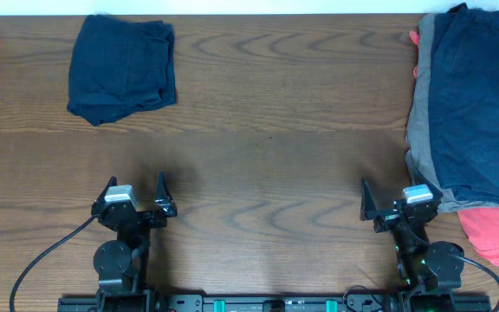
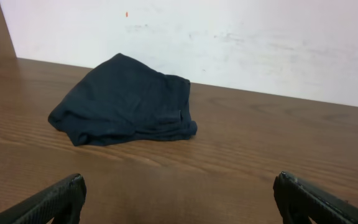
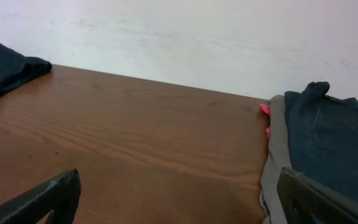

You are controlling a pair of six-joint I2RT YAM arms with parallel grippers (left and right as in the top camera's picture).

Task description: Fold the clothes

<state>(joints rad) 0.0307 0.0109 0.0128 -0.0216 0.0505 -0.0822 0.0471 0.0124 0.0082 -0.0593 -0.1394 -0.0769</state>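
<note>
A folded pair of dark navy shorts [image 1: 121,68] lies at the far left of the table; it also shows in the left wrist view [image 2: 126,102] and at the left edge of the right wrist view [image 3: 5,73]. At the right edge a pile holds navy shorts [image 1: 479,104] on top of grey trousers [image 1: 419,130] over a coral-pink piece [image 1: 496,232]; the pile also shows in the right wrist view [image 3: 328,149]. My left gripper [image 1: 135,195] is open and empty near the front edge. My right gripper [image 1: 398,199] is open and empty, its right finger by the pile's edge.
The wooden table [image 1: 267,147] runs between the folded shorts and the pile. A pale wall [image 2: 229,37] stands behind the table's far edge. The arm bases and cables sit along the front edge [image 1: 267,303].
</note>
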